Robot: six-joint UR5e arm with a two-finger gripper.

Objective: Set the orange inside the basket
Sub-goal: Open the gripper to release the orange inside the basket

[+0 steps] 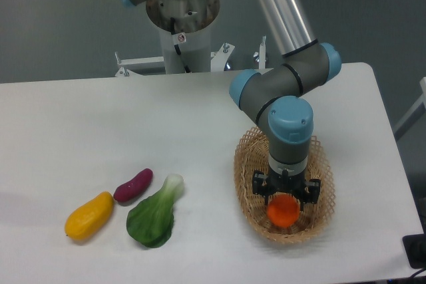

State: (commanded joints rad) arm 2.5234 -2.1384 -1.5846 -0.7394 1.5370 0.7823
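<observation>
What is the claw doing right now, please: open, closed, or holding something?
Claw: over the wicker basket, its fingers either side of the orange; whether it grips the fruit or has let go cannot be told.

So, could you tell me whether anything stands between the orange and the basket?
Nothing visible does: the orange is already over the inside of the basket, at the gripper.
</observation>
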